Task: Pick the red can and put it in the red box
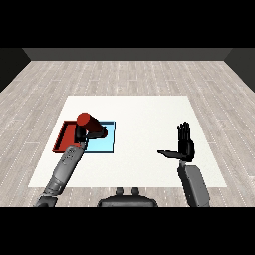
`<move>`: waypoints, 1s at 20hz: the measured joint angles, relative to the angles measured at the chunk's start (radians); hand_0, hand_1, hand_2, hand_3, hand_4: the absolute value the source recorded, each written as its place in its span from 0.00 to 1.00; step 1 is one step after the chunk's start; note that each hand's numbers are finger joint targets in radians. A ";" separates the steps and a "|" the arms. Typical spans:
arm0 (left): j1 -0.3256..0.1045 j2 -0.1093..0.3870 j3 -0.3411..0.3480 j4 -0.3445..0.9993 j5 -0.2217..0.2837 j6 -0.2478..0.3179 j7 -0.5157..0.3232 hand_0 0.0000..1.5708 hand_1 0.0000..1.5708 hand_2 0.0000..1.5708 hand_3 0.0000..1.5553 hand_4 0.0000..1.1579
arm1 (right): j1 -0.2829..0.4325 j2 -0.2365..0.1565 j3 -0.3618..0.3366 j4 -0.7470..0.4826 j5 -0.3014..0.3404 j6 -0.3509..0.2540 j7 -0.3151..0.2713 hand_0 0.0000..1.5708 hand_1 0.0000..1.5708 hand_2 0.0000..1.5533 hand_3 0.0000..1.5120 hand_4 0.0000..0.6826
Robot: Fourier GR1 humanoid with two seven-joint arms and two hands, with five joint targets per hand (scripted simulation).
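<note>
A light blue tray (106, 145) lies on the white table (149, 119).

I have one view, from my head, looking down and forward across the white table (149, 114). It sits high enough to take in the whole tabletop, with grey plank floor (129, 74) running on toward twelve o'clock to a dark wall. My left forearm (63, 172) enters from seven o'clock and my right forearm (193, 183) from five o'clock, so the near edge lies just under me. The red tray (63, 135) and light blue tray (108, 142) sit toward nine o'clock. There is no second view to share anything with.
</note>
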 measured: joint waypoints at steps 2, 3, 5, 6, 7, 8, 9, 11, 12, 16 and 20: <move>-0.032 0.022 0.027 0.068 -0.017 -0.011 0.001 1.00 1.00 0.96 0.92 0.95 | 0.013 0.001 -0.007 0.037 -0.002 0.020 -0.021 0.00 0.00 0.00 0.00 0.00; -0.052 0.026 0.033 0.108 -0.034 -0.008 0.002 0.98 0.98 0.85 0.93 0.95 | 0.018 0.009 -0.006 0.049 0.003 0.017 -0.027 0.00 0.00 0.00 0.00 0.00; -0.089 0.058 0.070 0.194 -0.036 -0.030 0.012 0.98 0.98 0.97 0.93 0.93 | 0.012 0.015 -0.015 0.076 0.000 0.019 -0.034 0.00 0.00 0.00 0.00 0.00; -0.103 0.069 0.084 0.236 -0.039 -0.036 0.018 1.00 1.00 0.98 0.92 0.94 | 0.017 0.024 -0.009 0.095 0.011 0.019 -0.049 0.00 0.00 0.00 0.00 0.00; -0.114 0.083 0.103 0.285 -0.035 -0.050 0.012 1.00 1.00 0.99 0.94 0.95 | 0.021 0.023 -0.013 0.101 0.008 0.022 -0.049 0.00 0.00 0.00 0.00 0.00; -0.120 0.094 0.120 0.337 -0.036 -0.055 0.001 1.00 1.00 0.99 0.94 0.95 | 0.016 0.025 -0.009 0.110 0.015 0.022 -0.051 0.00 0.00 0.00 0.00 0.00; -0.122 0.105 0.141 0.388 -0.032 -0.062 -0.017 1.00 1.00 1.00 0.95 0.95 | 0.016 0.027 -0.007 0.116 0.021 0.024 -0.060 0.00 0.00 0.00 0.00 0.00; -0.129 0.123 0.176 0.495 -0.026 -0.078 -0.051 1.00 1.00 1.00 0.96 0.94 | 0.005 0.031 -0.005 0.130 0.032 0.022 -0.069 0.00 0.00 0.00 0.00 0.00; -0.137 0.128 0.191 0.549 -0.025 -0.086 -0.067 1.00 1.00 1.00 0.96 0.94 | 0.006 0.030 -0.011 0.134 0.033 0.026 -0.081 0.00 0.00 0.00 0.00 0.00; -0.170 0.125 0.236 0.776 -0.040 -0.076 -0.152 0.94 0.94 0.95 0.94 0.88 | 0.006 0.032 -0.014 0.134 0.031 0.043 -0.101 0.00 0.00 0.00 0.00 0.00; -0.232 0.120 0.249 0.974 -0.079 -0.032 -0.139 0.44 0.44 0.48 0.53 0.71 | 0.011 0.021 -0.026 0.127 0.041 0.050 -0.130 0.00 0.00 0.00 0.00 0.00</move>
